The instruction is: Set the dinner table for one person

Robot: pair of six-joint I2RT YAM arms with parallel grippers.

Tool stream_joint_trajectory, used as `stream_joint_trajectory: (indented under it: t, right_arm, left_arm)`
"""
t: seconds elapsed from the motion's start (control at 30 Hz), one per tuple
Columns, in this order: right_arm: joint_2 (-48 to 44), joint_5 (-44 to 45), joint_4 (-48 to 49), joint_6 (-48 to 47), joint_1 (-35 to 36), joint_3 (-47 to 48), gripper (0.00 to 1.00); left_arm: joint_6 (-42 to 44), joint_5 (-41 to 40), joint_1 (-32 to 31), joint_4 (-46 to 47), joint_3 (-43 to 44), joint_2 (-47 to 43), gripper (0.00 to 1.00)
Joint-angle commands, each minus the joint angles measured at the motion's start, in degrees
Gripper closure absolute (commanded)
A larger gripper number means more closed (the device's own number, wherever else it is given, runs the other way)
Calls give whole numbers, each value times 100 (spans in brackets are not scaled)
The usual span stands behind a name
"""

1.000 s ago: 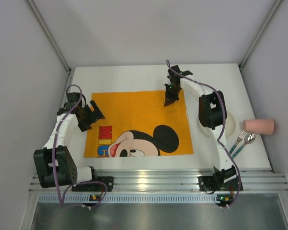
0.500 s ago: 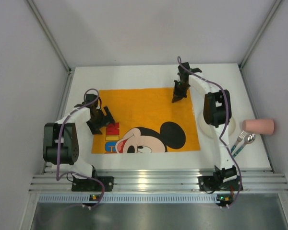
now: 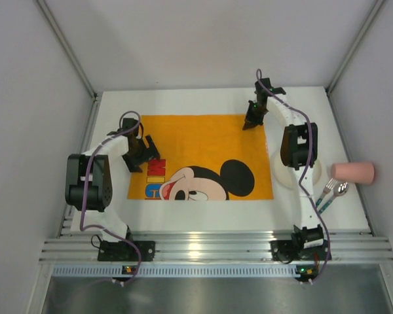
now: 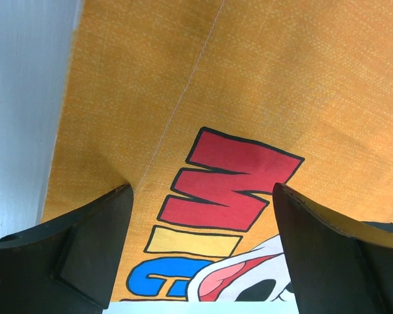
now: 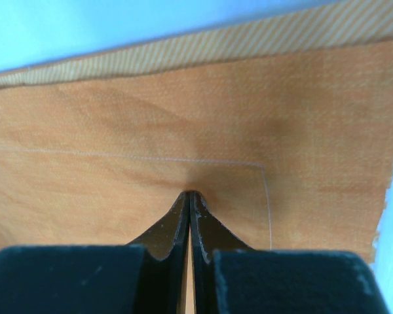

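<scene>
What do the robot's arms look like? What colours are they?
The left arm and right arm are slim white tubes with chunky black joints. A purple cable runs along each. The left gripper and right gripper are black, each with two flat, tapered fingers. A small green light shows by the right wrist.
</scene>
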Motion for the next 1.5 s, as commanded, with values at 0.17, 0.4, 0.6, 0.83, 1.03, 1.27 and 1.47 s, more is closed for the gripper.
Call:
stream_joint_trajectory:
  t: [0.17, 0.4, 0.6, 0.83, 1.03, 1.27, 1.47]
  right_arm:
    - [89, -581, 458, 5, -134, 298, 100]
    - [-1201, -1109, 581, -13, -230, 36, 83]
    - [-3535, -428, 450, 5, -713, -1720, 0]
    - [-5737, 1237, 256, 154, -1810, -5233, 0]
    - [-6011, 1493, 115, 330, -2830, -6282, 0]
    - [-5695, 1097, 168, 392, -3412, -6504, 1]
    - [-5520, 1071, 422, 348, -3474, -6881, 6]
  left_arm:
    - [-139, -209, -158, -145, -47, -207, 7]
    - [-323, -306, -317, -409, 514, -857, 7]
    - [-306, -455, -817, -734, 1402, -1174, 5]
    - [-692, -236, -2099, -269, 1306, -1254, 2]
    - [-815, -236, -3260, -128, 1517, -621, 2]
    - [-842, -156, -3613, -31, 1509, -515, 3]
    - [-956, -235, -3630, 162, 850, -1041, 4]
